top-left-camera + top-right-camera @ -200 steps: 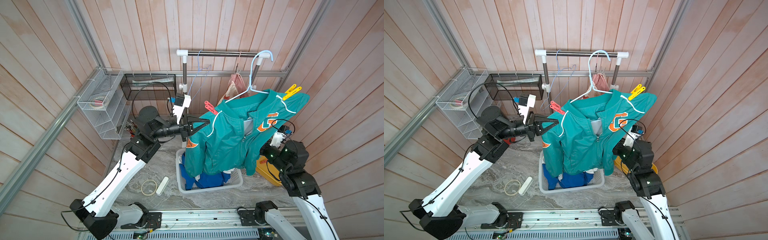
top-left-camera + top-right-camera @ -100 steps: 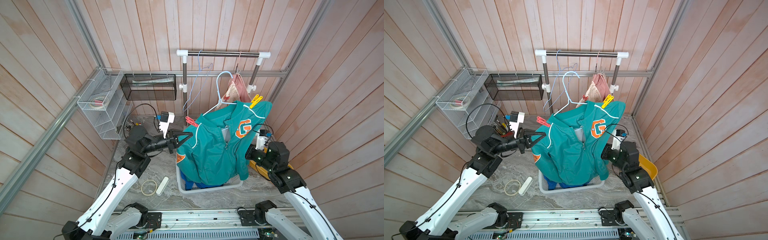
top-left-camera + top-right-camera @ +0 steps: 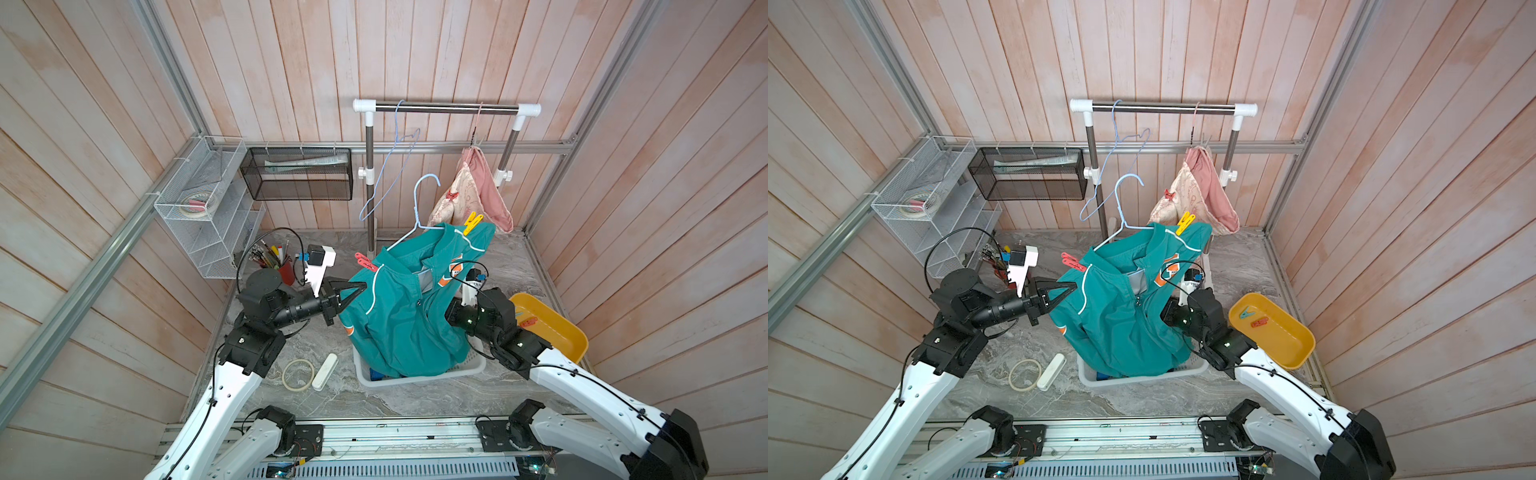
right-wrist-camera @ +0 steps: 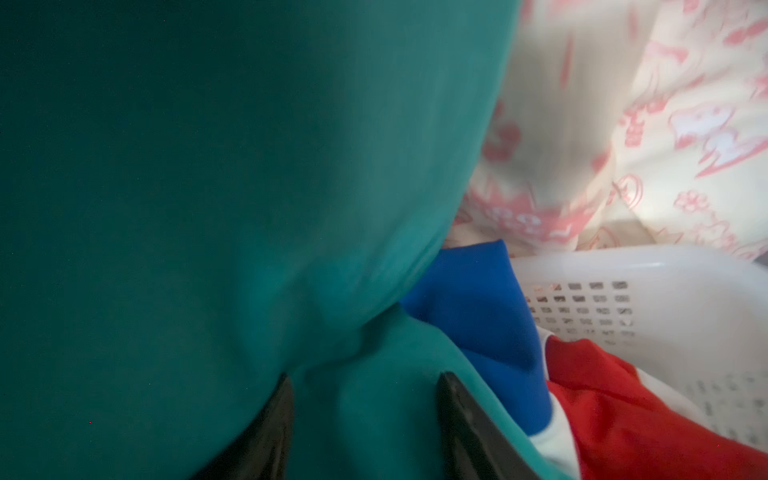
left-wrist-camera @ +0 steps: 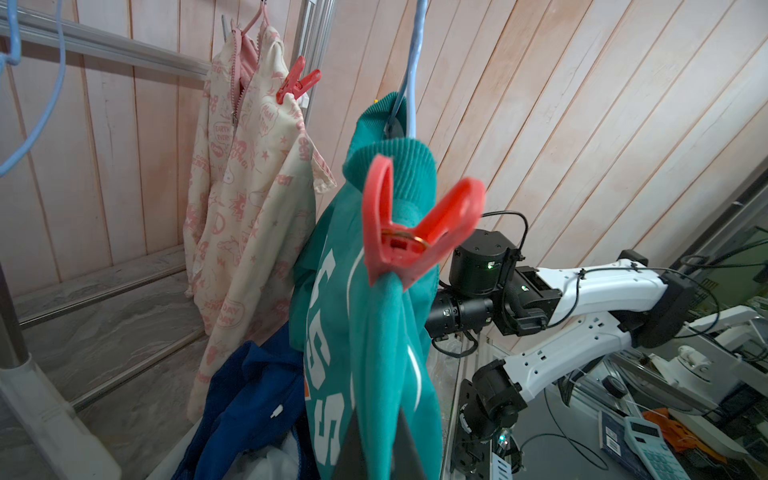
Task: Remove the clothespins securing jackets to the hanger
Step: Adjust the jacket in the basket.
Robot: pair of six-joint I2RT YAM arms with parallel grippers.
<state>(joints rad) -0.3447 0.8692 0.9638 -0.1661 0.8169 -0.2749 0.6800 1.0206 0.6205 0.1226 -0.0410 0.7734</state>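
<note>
Partway through: one jacket looks freed, two remain pinned.

The teal jacket point(image 3: 399, 316) sags over the basket point(image 3: 415, 380), off the rail point(image 3: 446, 108) but on its hanger point(image 5: 411, 83). The cream jacket point(image 3: 457, 203) hangs from the rail, and the blue jacket point(image 5: 249, 395) lies loose in the basket. The tray point(image 3: 1296, 349) holds two pins point(image 3: 1259, 321). The left pincer point(image 3: 360, 287) is clamped on the teal jacket's shoulder. The right pincer point(image 4: 363, 382) has teal cloth between parted jaws; gripping or not, I cannot tell. Left to pull, I'd say: the red pin point(image 3: 365, 262), the yellow pin point(image 3: 471, 222), and the cream's pin point(image 3: 452, 194).
</note>
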